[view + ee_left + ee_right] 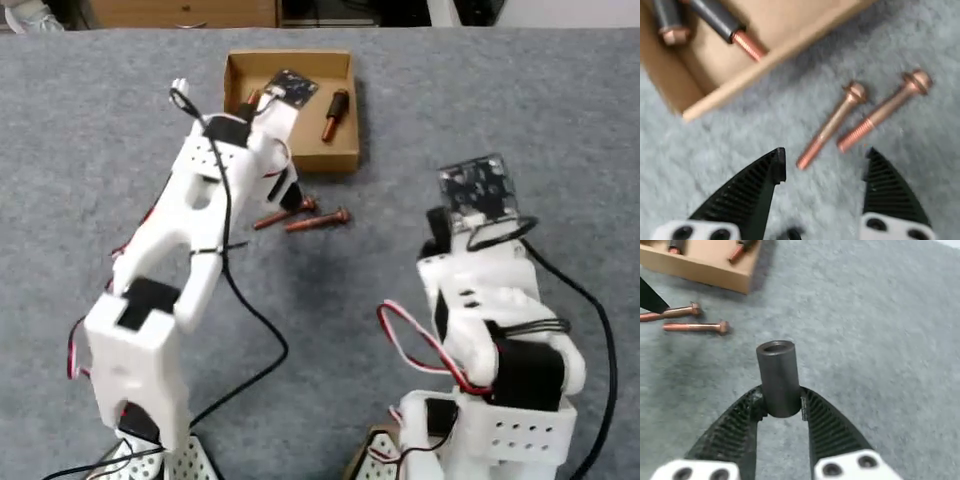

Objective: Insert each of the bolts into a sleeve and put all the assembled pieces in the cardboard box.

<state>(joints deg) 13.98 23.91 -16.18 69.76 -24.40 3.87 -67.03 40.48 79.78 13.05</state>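
Two bare copper bolts (pixel 832 125) (pixel 885 110) lie side by side on the grey mat, just outside the cardboard box (pixel 775 50). My left gripper (pixel 825 160) hovers open right above their threaded ends, touching neither. In the high view the bolts (pixel 285 215) (pixel 318 220) sit below the box (pixel 352 110), which holds two assembled pieces (pixel 335 115) (pixel 255 100). My right gripper (pixel 781 407) is shut on a black sleeve (pixel 779 375), held with its open bore pointing away from the wrist, off to the right of the bolts (pixel 695 327).
The box stands at the back centre of the mat. The left arm (pixel 190 220) stretches diagonally toward it, and the right arm (pixel 490 300) stands at the right. Open mat lies between the arms and right of the box.
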